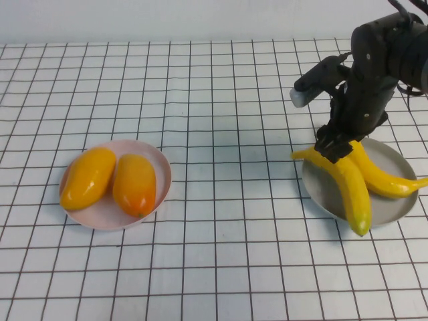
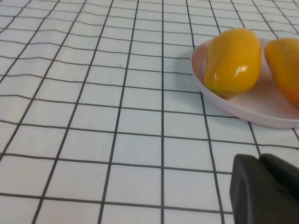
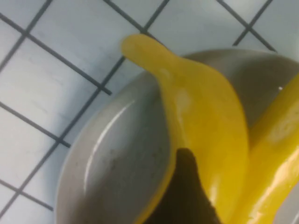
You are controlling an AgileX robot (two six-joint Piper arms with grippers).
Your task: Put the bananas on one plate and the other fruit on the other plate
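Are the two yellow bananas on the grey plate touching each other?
Touching. In the right wrist view the near banana presses against the other banana with no gap, both on the grey plate.

right arm [image 1: 374, 73]: black, bulky joints | silver-grey cylinder tip | black cables

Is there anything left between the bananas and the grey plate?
No. Both bananas already lie on the grey plate, the right gripper directly above them. The left gripper sits shut near the pink plate.
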